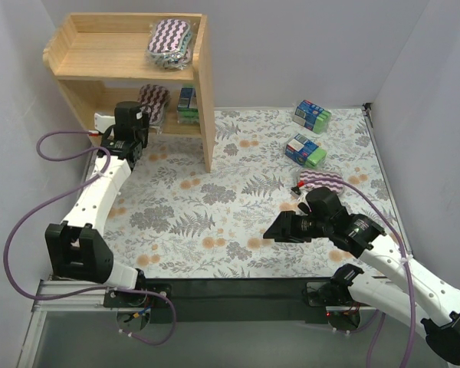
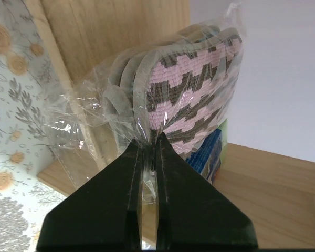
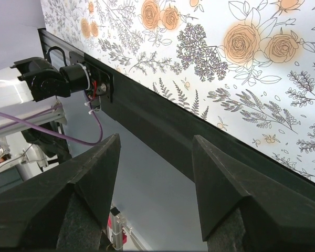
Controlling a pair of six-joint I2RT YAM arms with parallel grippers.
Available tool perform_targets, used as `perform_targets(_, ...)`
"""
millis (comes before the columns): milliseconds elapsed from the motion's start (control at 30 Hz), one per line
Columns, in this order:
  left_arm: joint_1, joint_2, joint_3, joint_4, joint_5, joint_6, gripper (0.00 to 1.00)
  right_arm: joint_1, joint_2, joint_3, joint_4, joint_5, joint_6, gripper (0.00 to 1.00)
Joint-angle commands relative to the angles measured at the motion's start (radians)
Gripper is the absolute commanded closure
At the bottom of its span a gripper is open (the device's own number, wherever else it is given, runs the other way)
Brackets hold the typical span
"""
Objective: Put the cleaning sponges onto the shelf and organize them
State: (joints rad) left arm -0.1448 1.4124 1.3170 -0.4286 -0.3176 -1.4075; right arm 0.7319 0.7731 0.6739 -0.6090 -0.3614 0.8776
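One on top tier: an oval purple-and-white zigzag pad in clear wrap lies flat at the right end of the light natural-wood two-tier shelf unit, against its side panel
Two at lower tier: a second zigzag pad stands on edge; a blocky blue-and-green wrapped pack sits just to its right
Three on table: a far blue-and-green pack and a near blue-and-green pack lie close together on the right of the flower-printed table cover, with a third zigzag pad nearer still
Left gripper: jaws pressed together on the clear wrap at the edge of the second zigzag pad, at the mouth of the lower tier; whether the pad rests on the board cannot be told
Right gripper: fingers apart with nothing between them, facing the near table edge; the third zigzag pad lies just behind its arm
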Motion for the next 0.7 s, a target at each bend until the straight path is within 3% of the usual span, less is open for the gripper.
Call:
perform_targets(0,0.007,0.034,-0.004,0.100,0.046,-0.071,1.00,-0.012,-0.018,0.039,-0.020,0.009,-0.025,0.49)
perform_targets(467,-0.016,0.160,0.037,0.157,0.138,-0.169,1.00,-0.057,-0.009,0.042,-0.025,-0.010,-0.057,0.49)
perform_targets(667,-0.030,0.136,0.031,0.166,0.137,-0.174,0.99,-0.074,-0.001,0.046,-0.026,-0.014,-0.071,0.45)
